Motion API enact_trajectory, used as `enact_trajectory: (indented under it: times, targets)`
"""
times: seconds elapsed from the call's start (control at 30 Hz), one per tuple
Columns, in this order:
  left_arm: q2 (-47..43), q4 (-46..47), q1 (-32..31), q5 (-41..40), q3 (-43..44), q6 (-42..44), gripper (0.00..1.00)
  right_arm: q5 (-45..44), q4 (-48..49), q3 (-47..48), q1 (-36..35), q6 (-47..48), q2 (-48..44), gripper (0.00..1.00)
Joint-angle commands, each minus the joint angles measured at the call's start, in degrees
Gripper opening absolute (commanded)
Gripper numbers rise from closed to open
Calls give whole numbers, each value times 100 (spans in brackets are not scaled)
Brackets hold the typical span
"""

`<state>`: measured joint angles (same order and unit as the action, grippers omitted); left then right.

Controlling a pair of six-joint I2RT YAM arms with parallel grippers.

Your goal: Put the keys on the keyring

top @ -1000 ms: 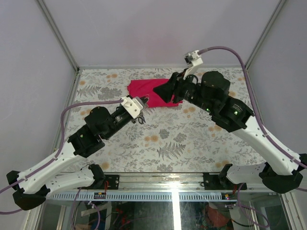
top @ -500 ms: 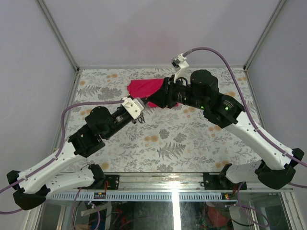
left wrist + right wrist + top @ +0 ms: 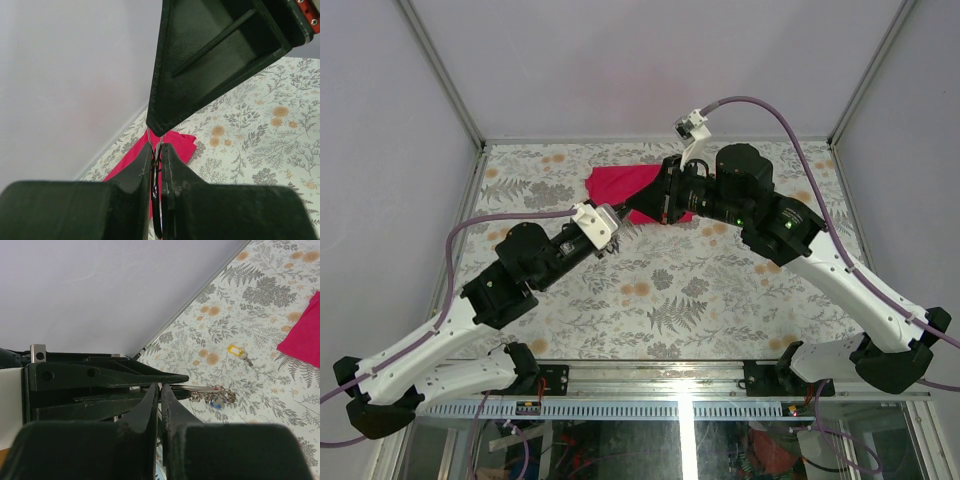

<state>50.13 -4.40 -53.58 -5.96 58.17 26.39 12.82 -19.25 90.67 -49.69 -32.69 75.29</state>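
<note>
My left gripper [image 3: 616, 223] is shut on the thin silver keyring [image 3: 156, 150], seen edge-on between its fingers. In the right wrist view the keyring [image 3: 200, 388] sticks out past the left fingers [image 3: 125, 376], with a small bunch of keys [image 3: 216, 397], one blue-headed, hanging from it above the table. My right gripper [image 3: 638, 212] is tip to tip with the left one. Its fingers [image 3: 159, 390] are closed to a sliver on the ring's near end; I cannot tell whether a key is pinched there too. A yellow-tagged key [image 3: 237, 350] lies loose on the table.
A red cloth [image 3: 625, 184] lies on the floral table behind both grippers and also shows in the left wrist view [image 3: 176, 145] and the right wrist view [image 3: 305, 335]. Grey walls enclose the table on three sides.
The right arm has swung left and brought its gripper up against the left gripper's tips. The left arm has stayed put. Little has moved in the last half second.
</note>
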Motion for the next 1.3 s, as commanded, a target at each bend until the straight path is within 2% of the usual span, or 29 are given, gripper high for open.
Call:
enact_trajectory:
  times: [0.0,0.17,0.3,0.5,0.7,0.8,0.83,0.9,1.0,1.07,1.17,1.27]
  targets:
    - [-120,335,11,-28,73,38,5,117,417,42,34,-63,30,0]
    - [-192,411,10,-69,2,7,20,133,396,30,30,-45,21,0]
    - [-201,413,6,-58,-8,-11,25,151,430,-1,32,-47,17,0]
    - [-199,428,11,-58,1,-8,26,141,451,-25,34,-49,4,0]
    - [-157,426,14,-77,18,-23,12,138,461,-55,34,-47,-23,0]
    - [-154,434,12,-99,39,-63,1,155,479,-101,37,-41,-36,0]
    - [-148,431,10,-109,52,-81,0,140,495,-117,32,-25,-51,0]
    - [-142,430,7,-138,71,-128,0,77,557,-185,30,23,-121,7]
    - [-131,395,10,-199,95,-203,0,-117,933,-448,31,139,-360,29]
    - [-131,380,10,-239,98,-241,0,-361,1308,-771,33,177,-606,38]
    - [-125,376,8,-340,89,-298,0,-938,1855,-1320,32,249,-1037,43]
    - [-132,393,12,-439,59,-354,0,-1643,2040,-1751,30,424,-1385,43]
